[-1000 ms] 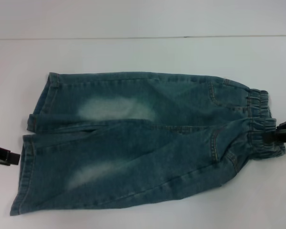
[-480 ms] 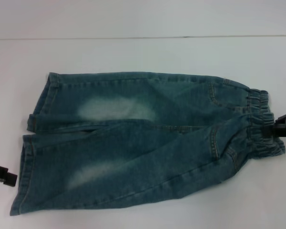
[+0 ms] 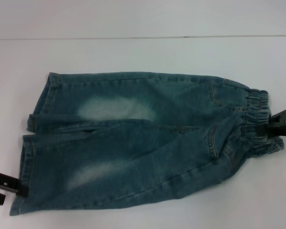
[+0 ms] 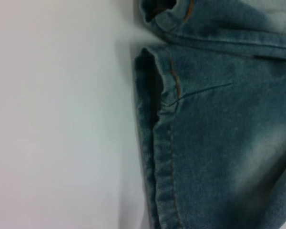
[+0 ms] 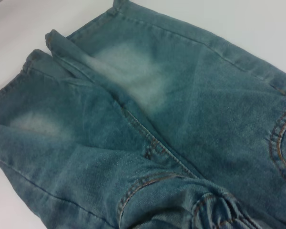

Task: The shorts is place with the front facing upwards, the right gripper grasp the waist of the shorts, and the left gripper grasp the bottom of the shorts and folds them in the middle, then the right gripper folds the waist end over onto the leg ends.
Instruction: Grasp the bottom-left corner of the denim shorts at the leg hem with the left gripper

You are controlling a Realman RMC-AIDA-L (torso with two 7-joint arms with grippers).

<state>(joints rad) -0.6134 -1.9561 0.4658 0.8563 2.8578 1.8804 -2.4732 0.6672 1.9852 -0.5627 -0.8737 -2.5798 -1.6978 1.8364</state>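
Shorts (image 3: 143,138) flat on the white worktop (image 3: 133,52)
Right gripper (image 3: 271,125) jaws pinch the waist; left gripper (image 3: 12,188) touches the near leg hem, jaws unclear

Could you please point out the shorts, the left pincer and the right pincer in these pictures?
shorts (image 3: 148,143): head view, middle of the denim front.
left pincer (image 3: 9,186): head view, at the near leg hem.
right pincer (image 3: 271,125): head view, tip at the elastic waistband.
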